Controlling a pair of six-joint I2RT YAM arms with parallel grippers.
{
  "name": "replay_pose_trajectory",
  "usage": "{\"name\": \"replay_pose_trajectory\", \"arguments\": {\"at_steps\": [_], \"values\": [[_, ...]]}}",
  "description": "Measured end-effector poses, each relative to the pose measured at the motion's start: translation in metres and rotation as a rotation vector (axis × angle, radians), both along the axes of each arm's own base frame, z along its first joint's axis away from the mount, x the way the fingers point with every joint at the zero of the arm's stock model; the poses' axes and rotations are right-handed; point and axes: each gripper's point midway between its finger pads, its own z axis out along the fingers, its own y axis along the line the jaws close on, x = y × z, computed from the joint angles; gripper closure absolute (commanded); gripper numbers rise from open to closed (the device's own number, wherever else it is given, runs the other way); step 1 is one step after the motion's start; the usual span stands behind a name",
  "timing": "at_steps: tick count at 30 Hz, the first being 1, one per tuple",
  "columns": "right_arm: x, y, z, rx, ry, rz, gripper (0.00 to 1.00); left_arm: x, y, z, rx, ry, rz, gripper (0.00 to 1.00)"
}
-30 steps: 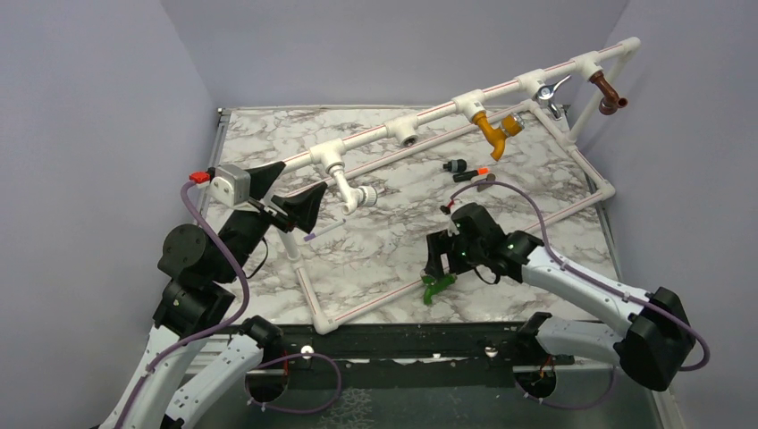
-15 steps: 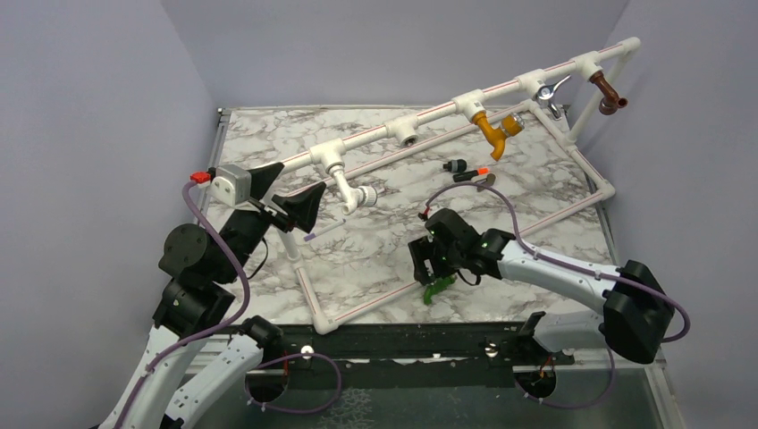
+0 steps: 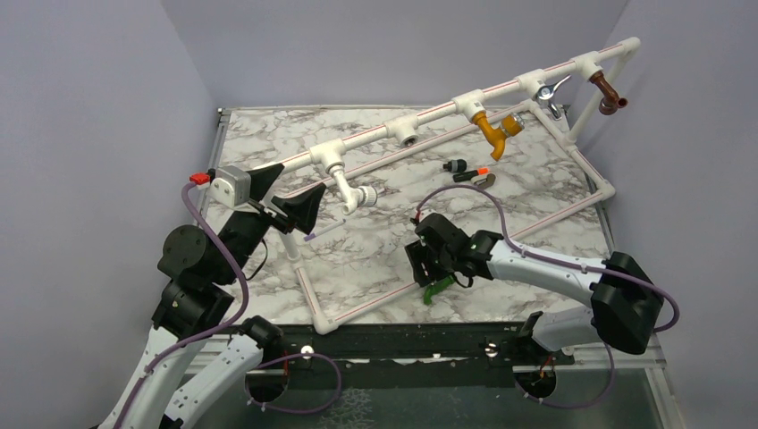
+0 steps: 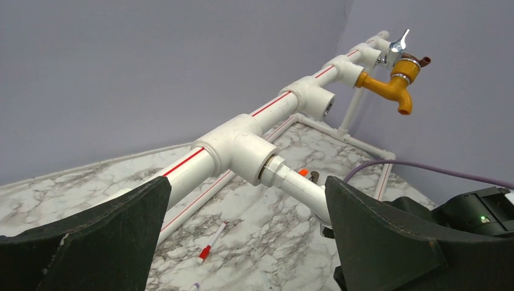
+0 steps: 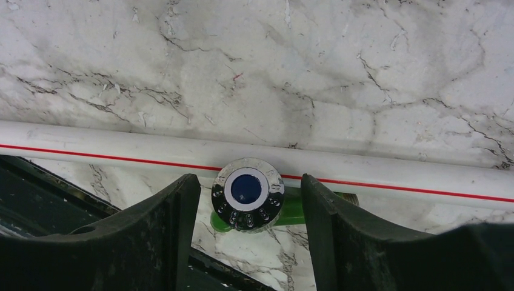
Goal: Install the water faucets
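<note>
While the left tool (image 3: 302,179) sits toward the left edge of the bench (image 3: 259,134), its jaws spread wide and gripping nothing, it faces along the upper run of the white pipe frame (image 3: 375,138), probably placed there to steady the frame when a tap is screwed in; whether a finger touches the pipe cannot be told. Just past it a white faucet (image 3: 355,193) hangs from its tee, and further along an empty socket (image 3: 408,137) looks the likely seat for the next tap. Near the middle of the near edge lies the green faucet (image 5: 292,211), silver knob (image 5: 247,191) uppermost, touching or just beside the frame's low rail (image 5: 394,173). The right tool (image 5: 248,185) hangs over it, one finger on either side of the knob with a gap showing at each, so it has hold of nothing yet. That rail crowds the grasp, so closing calls for care. Loose small parts (image 3: 465,170) lie mid-bench, apart from both arms; toward the far right corner a yellow faucet (image 3: 492,130), a chrome faucet (image 3: 550,91) and a brown faucet (image 3: 608,92) are already fitted
</note>
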Motion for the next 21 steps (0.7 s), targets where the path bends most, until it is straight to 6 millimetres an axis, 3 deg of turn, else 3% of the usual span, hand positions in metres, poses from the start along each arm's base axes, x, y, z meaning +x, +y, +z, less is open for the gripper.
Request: {"name": "replay_pose_trajectory", "arguments": {"at_steps": [9, 12, 15, 17, 21], "values": [[-0.0029, 0.0008, -0.0031, -0.02, -0.006, 0.011, 0.53, -0.0001, -0.0002, -0.0002, 0.0, 0.001, -0.001, 0.01], [-0.0036, -0.0001, -0.0035, -0.028, -0.008, 0.011, 0.66, -0.0001, -0.0002, -0.0003, 0.0, 0.001, -0.001, 0.01], [-0.0039, -0.0006, -0.0031, -0.031, -0.01, 0.011, 0.89, 0.0, -0.0001, -0.0007, 0.001, 0.003, -0.001, 0.01], [-0.0053, -0.0014, -0.0024, -0.033, -0.01, 0.013, 0.99, 0.0, -0.0001, -0.0011, 0.002, 0.004, -0.001, 0.01], [-0.0062, -0.0021, 0.0048, -0.018, -0.02, 0.014, 1.0, 0.0001, -0.0003, -0.0038, 0.005, 0.015, -0.001, 0.01]]}}
